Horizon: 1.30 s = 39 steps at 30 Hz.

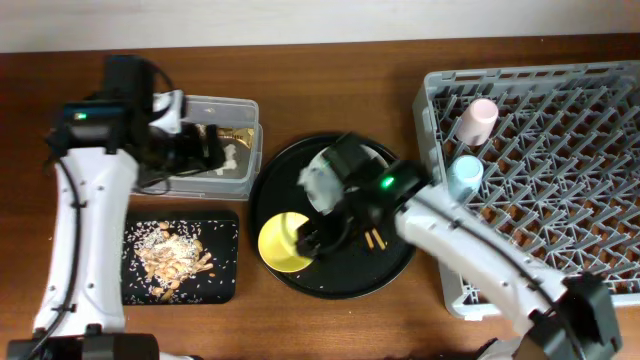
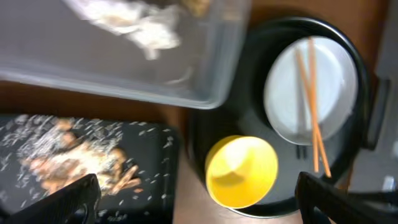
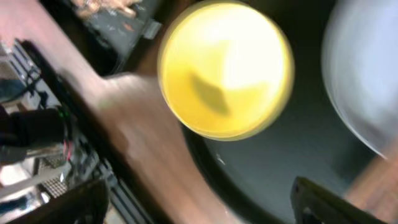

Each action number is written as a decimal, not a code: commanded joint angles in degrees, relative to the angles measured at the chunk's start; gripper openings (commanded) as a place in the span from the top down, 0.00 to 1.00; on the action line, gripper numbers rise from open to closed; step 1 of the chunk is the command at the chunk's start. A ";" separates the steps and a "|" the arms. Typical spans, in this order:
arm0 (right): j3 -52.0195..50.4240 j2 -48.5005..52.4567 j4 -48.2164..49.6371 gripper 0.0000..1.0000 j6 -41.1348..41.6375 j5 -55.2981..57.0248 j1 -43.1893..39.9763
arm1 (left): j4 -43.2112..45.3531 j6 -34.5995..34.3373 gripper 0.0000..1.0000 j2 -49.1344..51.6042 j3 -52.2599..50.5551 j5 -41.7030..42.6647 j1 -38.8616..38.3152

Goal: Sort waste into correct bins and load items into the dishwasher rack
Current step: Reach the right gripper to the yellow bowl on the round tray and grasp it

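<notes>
Looking down from overhead, the left gripper (image 1: 205, 150) hangs over the clear plastic rectangular tub (image 1: 240, 105), which holds the crumpled white tissue (image 1: 232, 154) and the brown-and-gold foil wrapper (image 1: 238, 135). How far its fingers stand apart cannot be told from this angle. Beige crumbly food scraps (image 1: 170, 255) lie on the small flat black rectangular tray (image 1: 225, 282), nearer the front edge of the brown wooden table (image 1: 330, 90). The yellow bowl (image 1: 280, 243) sits on the big round black tray (image 1: 340, 278), with the right gripper (image 1: 315, 236) just beside its right edge and the brown wooden chopsticks (image 1: 378, 238) near. The small pink cup (image 1: 478, 120) and the small light-blue cup (image 1: 463, 178) sit in the large square grey plastic rack (image 1: 570, 150), along its left side.

From the left wrist, the left gripper (image 2: 198, 183) is spread wide with nothing between its fingers (image 2: 68, 199). Beyond them lie the blurred tub, the scraps, the bowl and the pale round plate (image 2: 283, 99), with the chopsticks across the plate.

From the right wrist, the picture is blurred. The right gripper (image 3: 199, 190) gapes wide and empty, its dark fingers (image 3: 336, 205) low in the picture. The bowl lies beyond them near the round tray's rim, and the plate shows at the right border.
</notes>
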 commanded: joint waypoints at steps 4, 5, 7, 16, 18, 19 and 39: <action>-5.79 0.33 16.44 0.10 11.23 13.35 12.17 | -2.08 -0.90 0.00 -1.01 0.13 -1.05 9.60; -6.43 0.83 18.95 0.12 11.54 15.39 13.92 | -2.03 -0.90 0.01 -1.01 0.13 -1.05 10.19; -7.13 2.67 22.62 0.21 11.54 20.70 16.92 | -2.03 -0.90 0.01 -0.98 0.13 -1.05 10.80; -7.13 10.25 28.52 0.43 11.52 25.16 19.34 | -2.03 -0.90 0.00 -0.98 0.13 -1.05 10.78; -7.13 10.84 28.76 0.53 11.52 25.35 19.34 | -2.03 -0.90 0.01 -1.01 0.13 -1.05 10.78; -7.13 11.10 28.74 0.56 11.52 25.33 19.34 | -2.03 -0.90 0.01 -1.01 0.13 -1.05 10.78; -7.28 14.91 29.70 0.57 13.05 24.90 19.41 | -2.03 -0.90 0.01 -0.98 0.13 -1.05 10.78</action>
